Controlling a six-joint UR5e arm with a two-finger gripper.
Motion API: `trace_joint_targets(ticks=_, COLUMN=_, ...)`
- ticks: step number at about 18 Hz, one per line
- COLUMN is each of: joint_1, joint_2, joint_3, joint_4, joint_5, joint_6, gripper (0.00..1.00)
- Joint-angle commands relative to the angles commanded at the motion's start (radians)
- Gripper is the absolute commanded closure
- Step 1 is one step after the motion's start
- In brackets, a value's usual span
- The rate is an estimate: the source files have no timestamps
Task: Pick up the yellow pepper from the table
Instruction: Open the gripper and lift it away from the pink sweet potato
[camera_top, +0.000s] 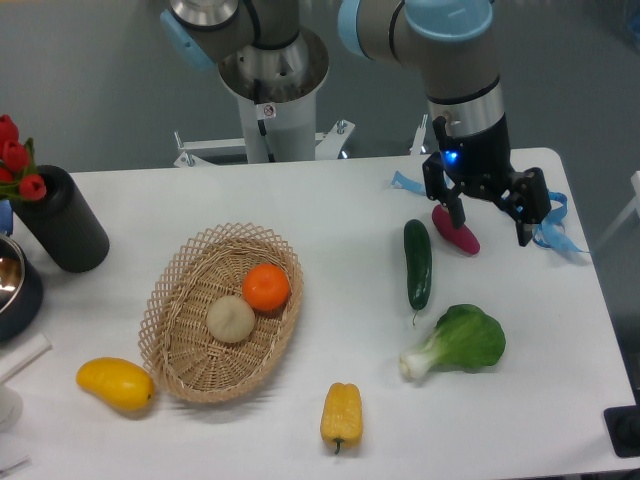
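The yellow pepper (341, 415) lies on the white table (330, 200) near its front edge, ridged and lengthwise, with its small green stem pointing toward the front. My gripper (490, 225) hangs at the back right of the table, far from the pepper. Its two dark fingers are spread wide apart and open, with nothing held between them. A magenta vegetable (457, 232) lies just below and beside the left finger.
A wicker basket (190, 350) holds an orange (266, 287) and a pale round fruit (231, 319). A smooth yellow mango-like fruit (116, 384) lies front left. A cucumber (417, 264) and bok choy (460, 342) lie right of center. A black vase (62, 220) with red tulips stands at left.
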Motion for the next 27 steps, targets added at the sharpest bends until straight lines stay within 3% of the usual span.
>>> trace_joint_targets(ticks=12, joint_1=-0.006, joint_2=-0.005, joint_3=-0.017, joint_4=0.0, joint_5=-0.005, joint_6=-0.006, gripper=0.0)
trace_joint_targets(ticks=20, joint_1=-0.024, joint_2=-0.023, joint_3=-0.011, joint_4=0.0, joint_5=-0.023, joint_6=-0.26, gripper=0.0)
trace_joint_targets(ticks=27, joint_1=-0.104, joint_2=-0.123, joint_3=0.052, joint_4=0.0, joint_5=-0.031, joint_6=-0.523, gripper=0.0)
